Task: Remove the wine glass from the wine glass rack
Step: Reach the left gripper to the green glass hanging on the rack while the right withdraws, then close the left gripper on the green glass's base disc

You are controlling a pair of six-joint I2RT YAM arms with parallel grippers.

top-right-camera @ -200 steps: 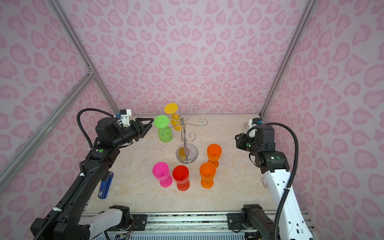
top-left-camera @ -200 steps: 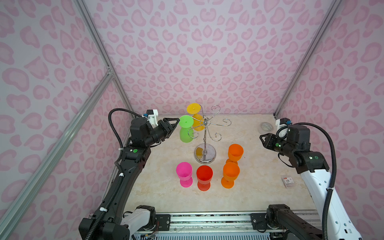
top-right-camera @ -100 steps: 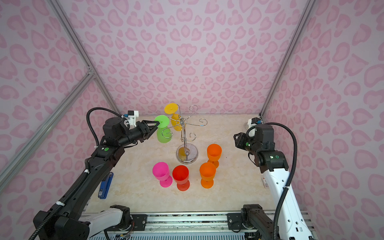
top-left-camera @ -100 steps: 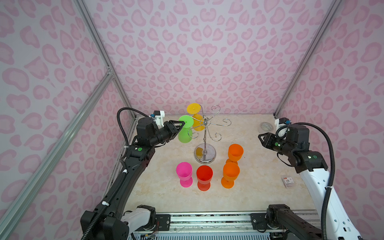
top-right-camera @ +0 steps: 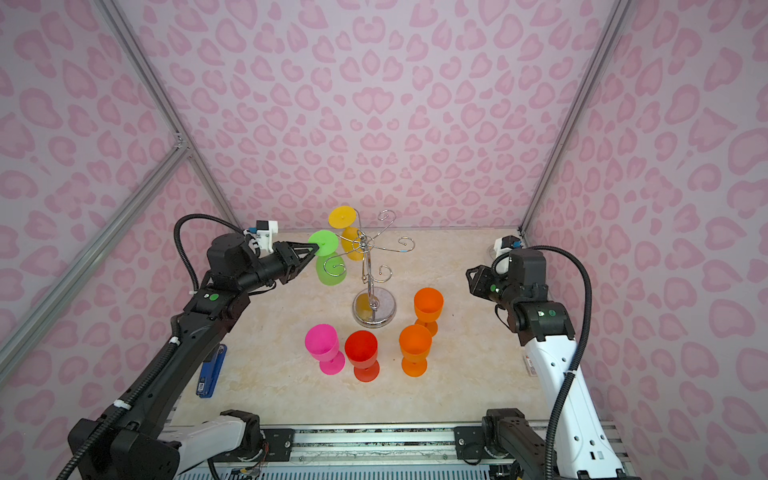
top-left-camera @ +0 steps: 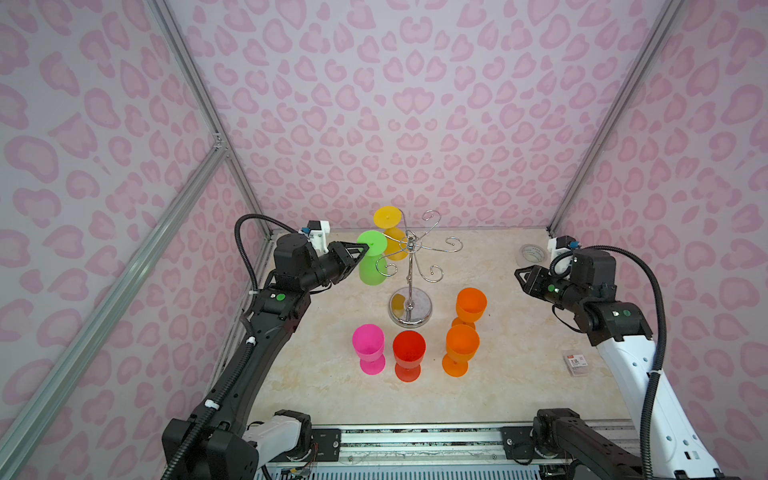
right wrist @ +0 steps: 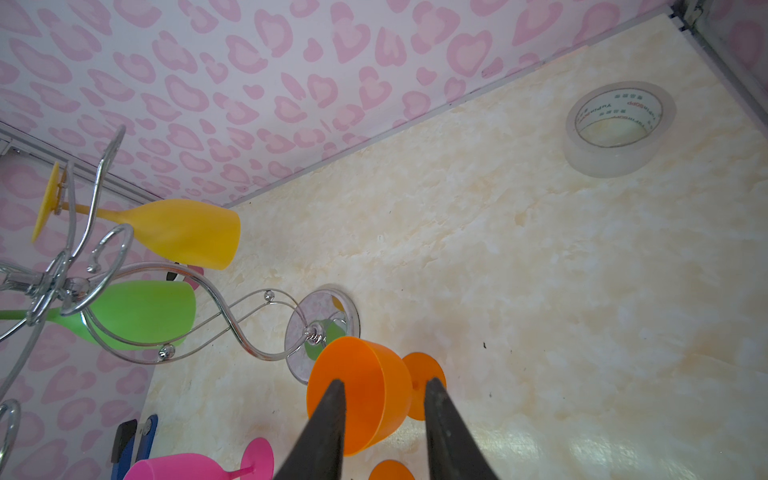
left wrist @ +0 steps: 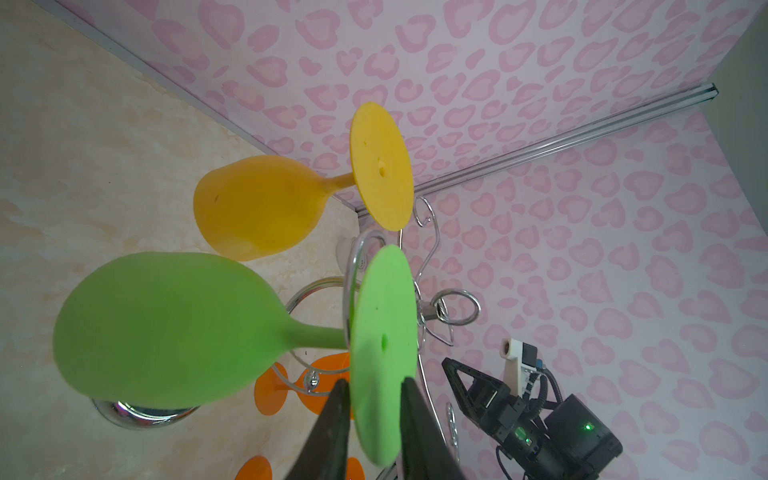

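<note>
Here: lime-green wine glass (top-left-camera: 372, 270) hangs inverted, foot atop shiny chrome rack (top-left-camera: 417, 313).

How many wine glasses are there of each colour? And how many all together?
green wine glass: 1
yellow wine glass: 1
pink wine glass: 1
red wine glass: 1
orange wine glasses: 2
Total: 6
</note>
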